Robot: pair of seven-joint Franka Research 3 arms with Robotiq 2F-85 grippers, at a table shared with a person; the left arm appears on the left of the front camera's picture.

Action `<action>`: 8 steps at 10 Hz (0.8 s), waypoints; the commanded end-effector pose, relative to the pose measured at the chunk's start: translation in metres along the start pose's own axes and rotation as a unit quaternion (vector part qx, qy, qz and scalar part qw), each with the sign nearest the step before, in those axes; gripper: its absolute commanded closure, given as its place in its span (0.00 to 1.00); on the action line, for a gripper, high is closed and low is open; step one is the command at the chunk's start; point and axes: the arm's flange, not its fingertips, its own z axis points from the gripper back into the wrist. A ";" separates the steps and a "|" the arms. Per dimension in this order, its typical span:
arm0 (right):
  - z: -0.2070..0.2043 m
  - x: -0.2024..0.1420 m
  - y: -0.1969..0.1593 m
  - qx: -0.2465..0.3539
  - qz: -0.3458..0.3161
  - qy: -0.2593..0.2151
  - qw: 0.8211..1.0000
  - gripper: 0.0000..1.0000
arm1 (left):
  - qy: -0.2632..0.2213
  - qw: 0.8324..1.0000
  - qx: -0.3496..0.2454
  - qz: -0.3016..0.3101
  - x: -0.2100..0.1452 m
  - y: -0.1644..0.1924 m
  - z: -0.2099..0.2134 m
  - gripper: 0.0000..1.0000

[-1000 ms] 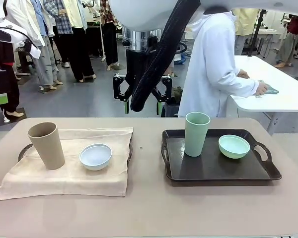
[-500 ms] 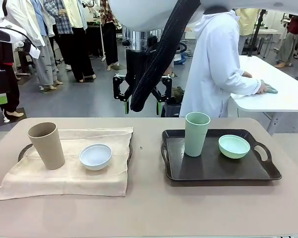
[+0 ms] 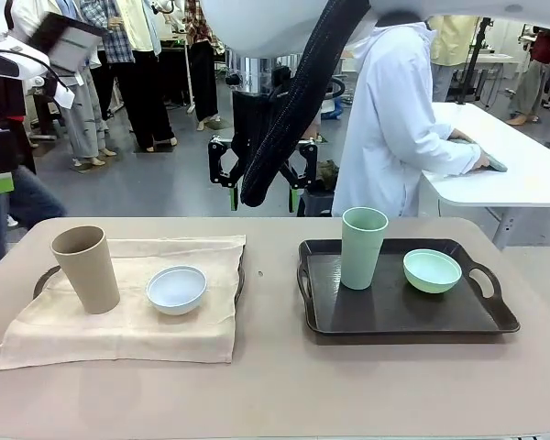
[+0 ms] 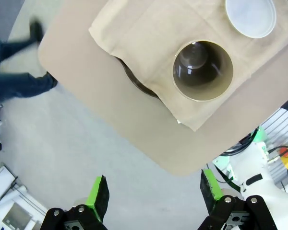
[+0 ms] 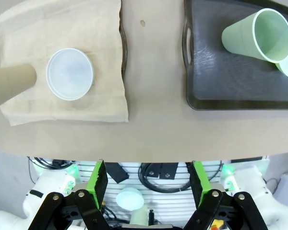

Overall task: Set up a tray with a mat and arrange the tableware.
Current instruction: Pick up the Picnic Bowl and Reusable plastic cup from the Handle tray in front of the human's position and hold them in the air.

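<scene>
Currently on the mat: tan cup (image 3: 85, 269) upright, white bowl (image 3: 176, 289) just beside it.
Mat: beige mat (image 3: 119, 335) draped over the left tray (image 3: 44, 280), spilling past its edges onto the desk (image 3: 275, 385).
Bare tray: pale green cup (image 3: 363, 247) and pale green bowl (image 3: 432, 270) stand near each other on the dark tray (image 3: 403, 316), with no mat beneath them.
Left end effector (image 4: 153, 194): fingers apart, empty, high above the tan cup's corner.
Right end effector (image 5: 148, 182): fingers apart, empty, high over the desk's near edge.
Risk: the tall cups look tippy, so a finger clipping a rim could topple one, and tugging the overhanging mat could drag the tan cup over.
</scene>
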 end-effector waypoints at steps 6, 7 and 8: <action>0.015 -0.003 -0.115 0.121 -0.012 0.000 0.993 0.11 | -0.042 0.973 -0.196 0.118 -0.016 -0.010 -0.013 0.00; 0.026 -0.005 -0.152 0.162 -0.029 0.000 0.986 0.11 | -0.063 0.968 -0.209 0.128 -0.017 -0.004 -0.012 0.00; 0.033 -0.005 -0.177 0.187 -0.043 -0.002 0.982 0.11 | -0.083 0.961 -0.226 0.135 -0.020 0.003 -0.009 0.00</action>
